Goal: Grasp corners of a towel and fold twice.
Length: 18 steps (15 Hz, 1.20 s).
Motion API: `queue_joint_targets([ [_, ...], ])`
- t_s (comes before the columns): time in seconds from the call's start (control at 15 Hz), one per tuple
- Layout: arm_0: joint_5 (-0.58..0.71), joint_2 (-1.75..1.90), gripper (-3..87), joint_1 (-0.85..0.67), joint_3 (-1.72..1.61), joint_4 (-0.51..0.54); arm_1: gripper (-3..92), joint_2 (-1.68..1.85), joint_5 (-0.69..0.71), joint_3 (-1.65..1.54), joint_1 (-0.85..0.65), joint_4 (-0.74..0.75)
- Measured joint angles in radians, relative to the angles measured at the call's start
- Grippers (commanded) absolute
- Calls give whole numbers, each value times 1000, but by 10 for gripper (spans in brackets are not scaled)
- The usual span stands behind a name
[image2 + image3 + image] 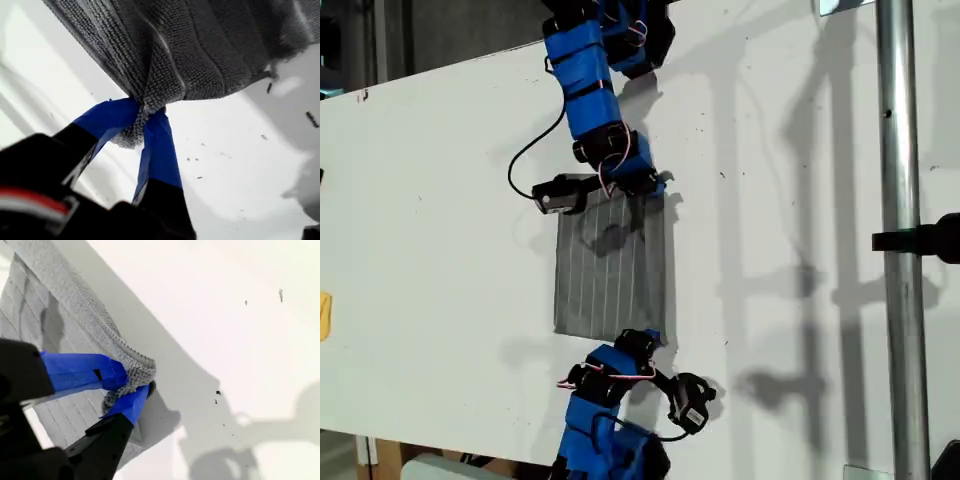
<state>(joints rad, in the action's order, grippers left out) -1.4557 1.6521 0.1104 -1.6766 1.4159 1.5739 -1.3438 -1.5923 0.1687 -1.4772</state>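
Towel [610, 265] partly lifted off white table [440, 200], apparently folded once already. My first gripper [142, 117] pinches one corner, my second gripper [131, 385] pinches another. Second fold not yet made.

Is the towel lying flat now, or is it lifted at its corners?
Lifted at two corners: my first gripper and second gripper each pinch the towel.

Bright, hard light; crisp shadows on the table [440, 200].

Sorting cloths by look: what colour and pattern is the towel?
Grey with fine pale parallel stripes; the towel shows best in the exterior view.
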Motion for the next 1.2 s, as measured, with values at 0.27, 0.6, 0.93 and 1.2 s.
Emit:
queue_joint_targets([
  [0.27,336,2,-29,-382,6,26,-2,6,336,0,-380,26],
  [0.6,683,-163,-29,-827,224,58,-2,-48,638,110,-727,98],
  [0.93,792,-324,-29,-905,595,190,-2,20,759,192,-862,94],
  [1.2,750,-330,-28,-862,518,198,-2,57,710,63,-784,101],
])
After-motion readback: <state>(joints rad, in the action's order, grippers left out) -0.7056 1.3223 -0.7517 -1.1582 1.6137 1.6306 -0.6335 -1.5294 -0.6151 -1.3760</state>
